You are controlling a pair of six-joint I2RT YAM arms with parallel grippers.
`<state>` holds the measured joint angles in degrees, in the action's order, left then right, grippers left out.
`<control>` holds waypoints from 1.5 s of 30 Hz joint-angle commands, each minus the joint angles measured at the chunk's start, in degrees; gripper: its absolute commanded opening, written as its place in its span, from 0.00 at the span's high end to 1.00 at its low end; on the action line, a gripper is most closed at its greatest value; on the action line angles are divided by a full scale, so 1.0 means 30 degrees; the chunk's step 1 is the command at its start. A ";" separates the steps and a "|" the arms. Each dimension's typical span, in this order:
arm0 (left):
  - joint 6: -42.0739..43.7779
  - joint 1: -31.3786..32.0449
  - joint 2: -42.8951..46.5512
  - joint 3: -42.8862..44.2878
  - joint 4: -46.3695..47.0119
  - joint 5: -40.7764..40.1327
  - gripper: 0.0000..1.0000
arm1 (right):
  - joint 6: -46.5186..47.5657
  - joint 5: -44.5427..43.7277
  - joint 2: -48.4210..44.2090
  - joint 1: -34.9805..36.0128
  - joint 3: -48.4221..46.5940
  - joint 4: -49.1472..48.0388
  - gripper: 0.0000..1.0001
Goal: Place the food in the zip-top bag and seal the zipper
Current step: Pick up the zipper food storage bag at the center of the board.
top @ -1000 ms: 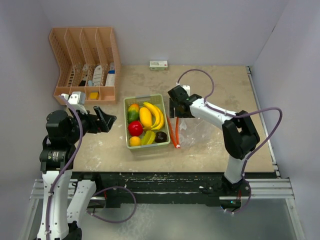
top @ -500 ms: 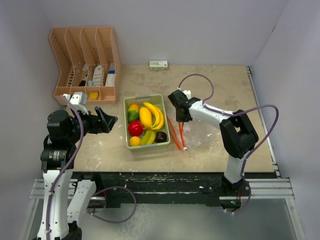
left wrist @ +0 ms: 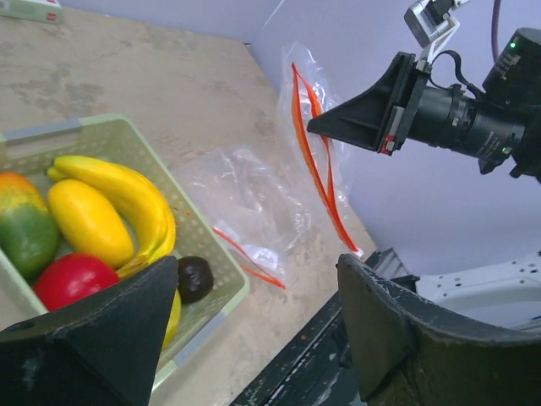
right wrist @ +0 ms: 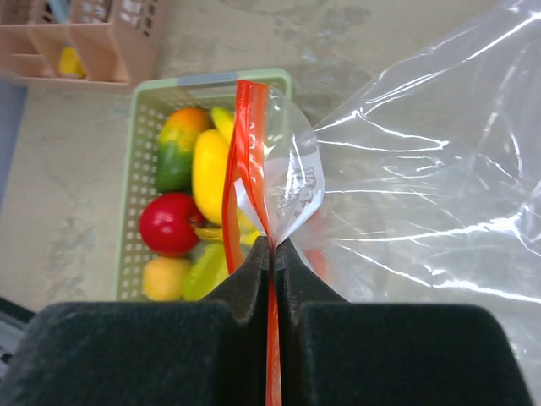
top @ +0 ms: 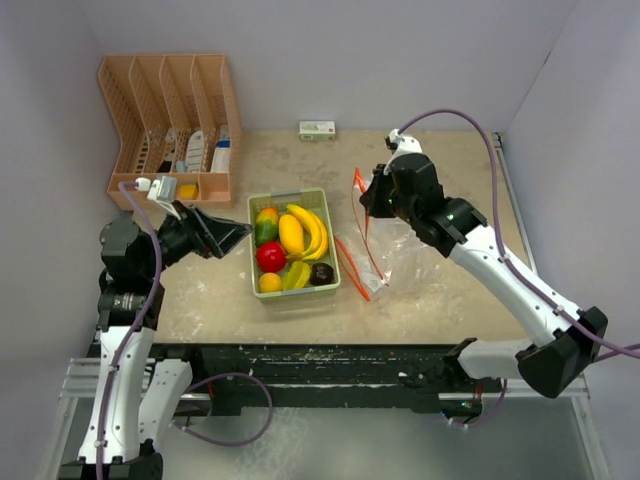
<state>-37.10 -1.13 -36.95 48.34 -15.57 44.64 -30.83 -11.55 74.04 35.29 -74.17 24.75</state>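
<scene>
Plastic first: hoisted the zip-top bag [top: 410, 250] by its zipper [right wrist: 243, 144] beside the tray [top: 283, 195], with right gripper [right wrist: 272, 245] clamped on the strip. Swung left gripper [top: 240, 232], spread and empty, toward the trayed food [top: 290, 232]. Likely readied the mouth for loading.

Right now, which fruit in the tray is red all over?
The red apple, lying between the green-red mango and the small orange; the rest are yellow, green, orange or dark purple.

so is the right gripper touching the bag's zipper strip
Touching. The right wrist view shows the right gripper pinched shut on the zipper of the zip-top bag, no gap.
</scene>
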 commanded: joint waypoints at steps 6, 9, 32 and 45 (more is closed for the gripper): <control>-0.3240 0.2899 -0.1580 -0.0269 0.5384 -0.2193 0.25 | -0.0189 0.2701 0.2005 0.0889 -0.2577 -0.1892 1.00; -0.2497 0.5493 -0.3186 0.0196 0.5250 -0.4056 0.25 | -0.0401 0.3065 0.2494 0.1092 -0.3445 -0.2182 1.00; -0.1776 1.3149 -0.8971 0.1027 0.9953 -1.3663 0.28 | -0.1252 0.4894 0.2349 0.1714 -0.3966 -0.2910 1.00; -0.1596 1.3361 -0.8861 0.0353 1.0641 -1.4136 0.56 | -0.1262 0.4850 0.1574 0.1714 -0.3720 -0.2217 1.00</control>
<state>-42.44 39.05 -64.71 48.88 12.82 4.16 -34.37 2.50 80.60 40.12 -84.90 18.20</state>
